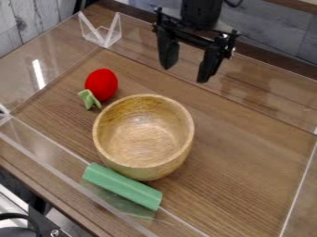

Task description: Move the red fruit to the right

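Lying beside wooden bowl (145, 136): red fruit (100, 84), leafy end toward front-left | tool (186, 65) spread, empty, above table

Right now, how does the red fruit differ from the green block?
The red fruit is small and rounded; the green block is long and flat-sided. The fruit sits behind the wooden bowl, to its left; the block lies in front of it. Both rest on the table, untouched.
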Action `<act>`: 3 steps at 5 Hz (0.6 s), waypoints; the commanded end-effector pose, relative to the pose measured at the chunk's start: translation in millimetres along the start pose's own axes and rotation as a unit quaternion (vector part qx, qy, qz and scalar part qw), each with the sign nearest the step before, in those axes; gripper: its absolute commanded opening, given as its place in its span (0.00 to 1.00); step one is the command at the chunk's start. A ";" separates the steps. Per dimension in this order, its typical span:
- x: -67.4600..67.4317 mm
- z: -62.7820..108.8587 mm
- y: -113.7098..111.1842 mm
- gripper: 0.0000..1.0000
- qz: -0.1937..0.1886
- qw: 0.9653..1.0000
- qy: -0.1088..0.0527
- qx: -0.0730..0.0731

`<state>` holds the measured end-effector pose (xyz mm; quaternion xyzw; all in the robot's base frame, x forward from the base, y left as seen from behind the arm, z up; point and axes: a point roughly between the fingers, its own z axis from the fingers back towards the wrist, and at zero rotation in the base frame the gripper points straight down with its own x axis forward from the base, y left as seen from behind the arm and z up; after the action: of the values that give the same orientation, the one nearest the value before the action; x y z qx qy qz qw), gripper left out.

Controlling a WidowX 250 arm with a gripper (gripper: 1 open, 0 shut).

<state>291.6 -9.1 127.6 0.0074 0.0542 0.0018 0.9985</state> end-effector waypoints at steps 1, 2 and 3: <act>9.9 34.0 4.9 1.00 0.011 0.999 -0.053 0.003; 7.9 30.4 10.9 1.00 0.029 0.998 -0.046 0.004; 5.5 26.7 13.2 1.00 0.042 0.998 -0.035 0.003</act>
<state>297.6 0.6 138.5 0.0113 0.0447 0.0403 0.9981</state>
